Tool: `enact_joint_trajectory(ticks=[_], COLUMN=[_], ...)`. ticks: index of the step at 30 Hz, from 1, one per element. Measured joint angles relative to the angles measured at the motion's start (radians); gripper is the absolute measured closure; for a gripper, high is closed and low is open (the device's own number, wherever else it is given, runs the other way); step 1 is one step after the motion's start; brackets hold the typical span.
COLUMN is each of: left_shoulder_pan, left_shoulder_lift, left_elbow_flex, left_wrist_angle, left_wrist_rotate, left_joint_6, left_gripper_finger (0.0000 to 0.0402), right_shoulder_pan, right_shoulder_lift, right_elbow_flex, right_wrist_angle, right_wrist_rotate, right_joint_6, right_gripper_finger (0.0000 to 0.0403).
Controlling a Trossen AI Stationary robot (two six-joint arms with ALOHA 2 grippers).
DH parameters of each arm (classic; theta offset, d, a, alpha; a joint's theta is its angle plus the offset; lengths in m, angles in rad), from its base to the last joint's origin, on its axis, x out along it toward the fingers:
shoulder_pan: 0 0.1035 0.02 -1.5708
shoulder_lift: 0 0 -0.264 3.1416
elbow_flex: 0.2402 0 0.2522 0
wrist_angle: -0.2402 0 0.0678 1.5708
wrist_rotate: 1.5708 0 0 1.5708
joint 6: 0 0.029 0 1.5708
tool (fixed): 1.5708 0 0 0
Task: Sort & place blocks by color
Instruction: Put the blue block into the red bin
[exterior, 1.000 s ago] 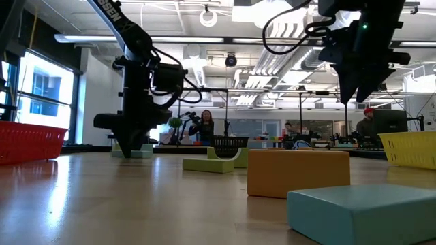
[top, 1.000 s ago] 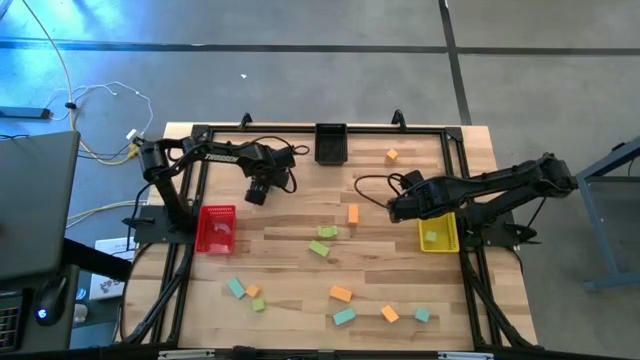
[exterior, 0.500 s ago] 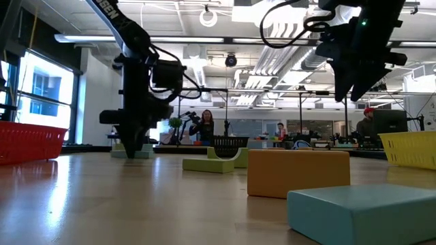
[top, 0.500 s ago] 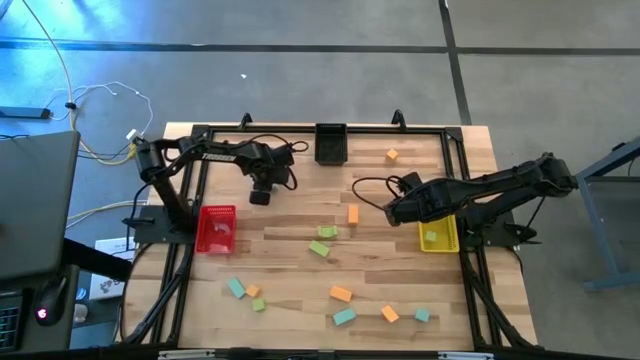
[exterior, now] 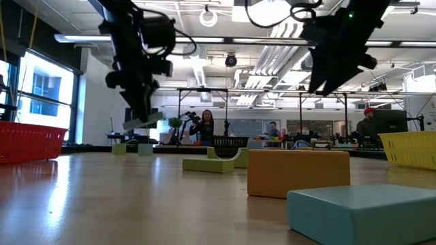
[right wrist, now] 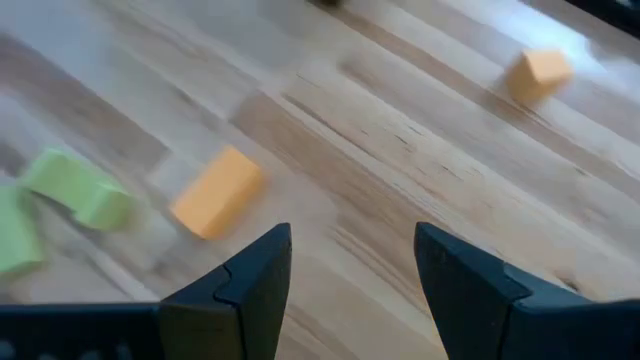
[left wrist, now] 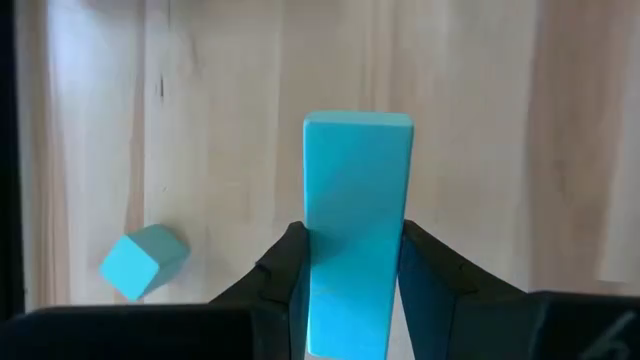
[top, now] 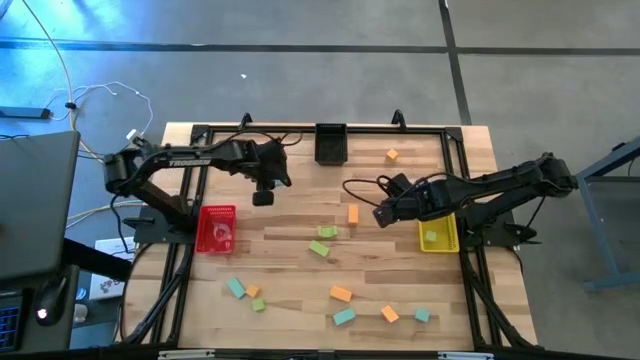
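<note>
Left wrist view | left end effector [left wrist: 350, 285] clamps teal block [left wrist: 357, 220] above counter [left wrist: 500, 150] | right end effector [right wrist: 350, 265] wide, empty, near orange block [right wrist: 217, 192]

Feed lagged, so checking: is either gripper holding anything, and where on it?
Left gripper holds a teal block by its long sides, around its middle. Right gripper is open, empty.
</note>
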Motion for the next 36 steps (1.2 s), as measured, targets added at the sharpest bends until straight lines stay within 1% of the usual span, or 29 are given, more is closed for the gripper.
enact_joint_trajectory(ticks=[5, 7, 11, 18, 22, 27, 33, 36], left_shoulder_pan=[-0.058, -0.081, -0.126, -0.21, -0.259, -0.324, -0.398, -0.433], left_shoulder_lift=[-0.089, -0.123, -0.183, -0.24, -0.246, -0.245, -0.245, -0.245], left_elbow_flex=[0.0, 0.001, 0.001, 0.002, 0.002, 0.002, 0.002, 0.002], left_wrist_angle=[-0.02, -0.017, -0.039, -0.19, -0.283, -0.407, -0.529, -0.569], left_wrist_rotate=[-0.067, -0.106, -0.138, -0.183, -0.199, -0.201, -0.201, -0.201], left_joint_6=[-0.017, -0.041, -0.11, -0.289, -0.405, -0.608, -0.783, -0.868], left_gripper_finger=[0.0312, 0.0312, 0.0312, 0.0312, 0.0312, 0.0312, 0.0312, 0.0312], right_shoulder_pan=[0.0, 0.0, -0.009, -0.095, -0.146, -0.209, -0.278, -0.309], right_shoulder_lift=[0.0, 0.0, 0.0, 0.0, 0.0, 0.0, 0.0, 0.0], right_elbow_flex=[0.0, 0.0, 0.0, 0.0, 0.0, 0.0, 0.0, 0.0], right_wrist_angle=[0.1, 0.132, 0.192, 0.244, 0.241, 0.241, 0.241, 0.235], right_wrist_rotate=[0.009, 0.035, 0.086, 0.02, 0.02, 0.019, 0.016, 0.016], right_joint_6=[-0.103, -0.137, -0.189, -0.232, -0.243, -0.268, -0.303, -0.348], right_gripper_finger=[0.0203, 0.0203, 0.0203, 0.0203, 0.0203, 0.0203, 0.0203, 0.0203])
